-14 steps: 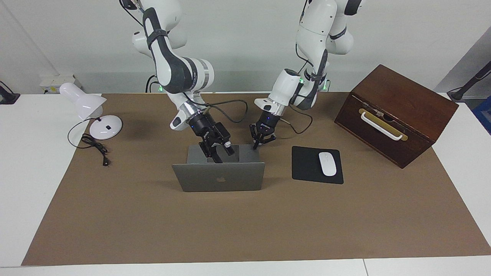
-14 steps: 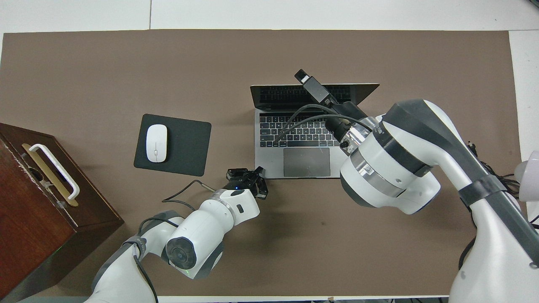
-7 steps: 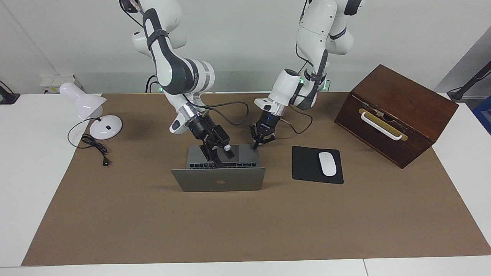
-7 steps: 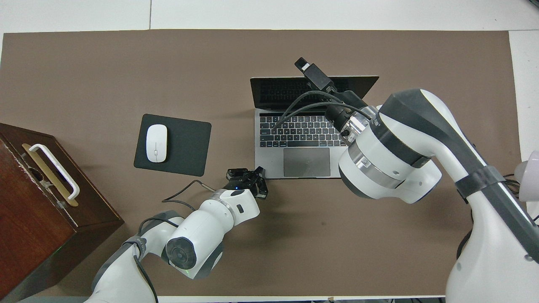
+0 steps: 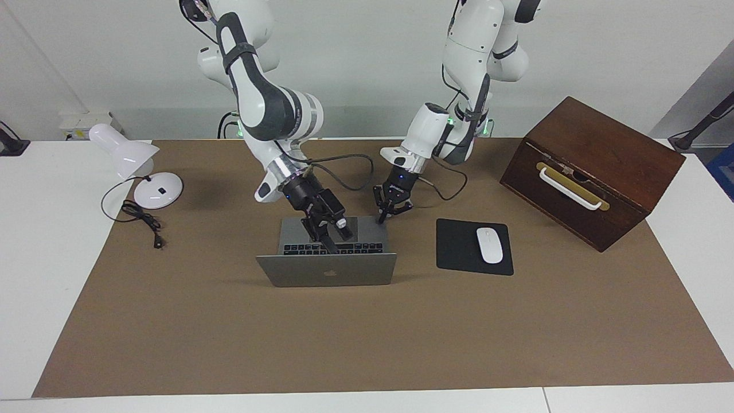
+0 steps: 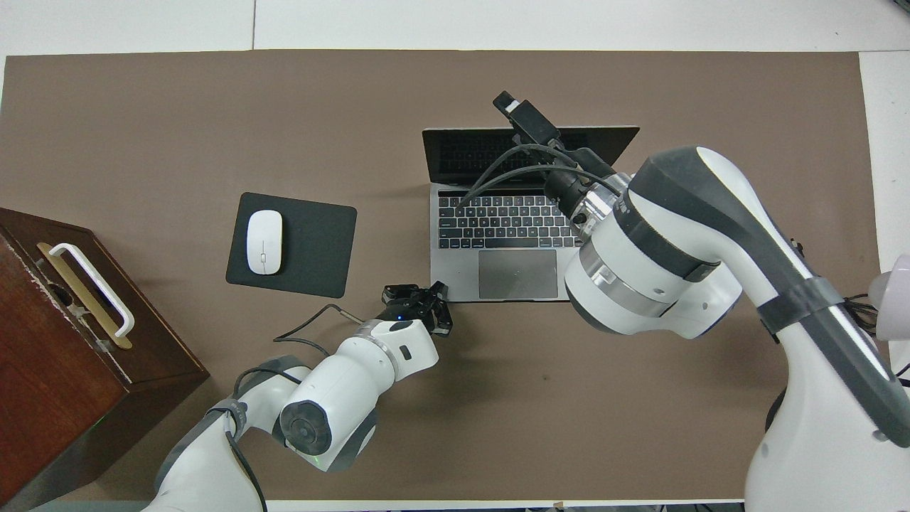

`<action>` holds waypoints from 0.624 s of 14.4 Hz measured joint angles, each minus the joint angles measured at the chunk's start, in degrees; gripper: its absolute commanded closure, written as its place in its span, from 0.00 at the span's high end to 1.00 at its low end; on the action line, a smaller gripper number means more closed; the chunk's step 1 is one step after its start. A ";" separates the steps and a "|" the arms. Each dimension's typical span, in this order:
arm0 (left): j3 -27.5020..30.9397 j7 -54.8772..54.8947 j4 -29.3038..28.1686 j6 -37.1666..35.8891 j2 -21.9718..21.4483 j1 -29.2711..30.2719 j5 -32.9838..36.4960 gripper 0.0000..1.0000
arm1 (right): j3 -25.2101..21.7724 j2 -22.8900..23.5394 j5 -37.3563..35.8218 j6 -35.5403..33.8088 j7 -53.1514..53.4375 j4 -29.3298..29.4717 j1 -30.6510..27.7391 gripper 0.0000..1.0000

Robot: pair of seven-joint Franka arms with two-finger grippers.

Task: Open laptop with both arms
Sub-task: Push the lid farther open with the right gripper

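**Lid tipping back, base pinned at one corner**

The laptop (image 5: pixel 327 269) sits mid-table on the brown mat (image 5: pixel 229 332), with the mouse pad (image 5: pixel 459 246) beside it toward the left arm's end. Over the last second its lid has leaned further away from the robots, and the keyboard (image 5: pixel 332 248) now shows above it, so I'd judge the opening nearly done. The right gripper (image 5: pixel 331 244) is at the lid's top edge; it is wide open. The left gripper (image 5: pixel 381 218) has not moved: clenched, holding nothing, tips down at the corner of the base nearest the robots. The facing view shows that contact and the lid's logo. Only the overhead view shows the dark screen (image 6: pixel 469 153) and trackpad (image 6: pixel 517 274).
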 measured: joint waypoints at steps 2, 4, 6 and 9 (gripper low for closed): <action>0.02 0.00 0.00 0.01 0.00 -0.01 0.00 0.00 | 0.09 0.35 0.08 2.02 2.95 1.43 2.69 1.00; 0.07 0.00 0.00 0.01 0.00 -0.04 0.00 0.00 | 0.11 1.01 0.08 5.11 6.01 4.05 5.15 1.00; 0.10 -0.02 0.05 0.03 0.01 -0.08 -0.35 0.00 | 0.13 1.88 -0.22 7.85 8.00 7.46 6.44 1.00; 0.52 -0.01 0.86 0.03 0.56 -0.08 -1.54 0.00 | 0.17 3.85 -8.15 10.83 14.48 12.72 6.61 1.00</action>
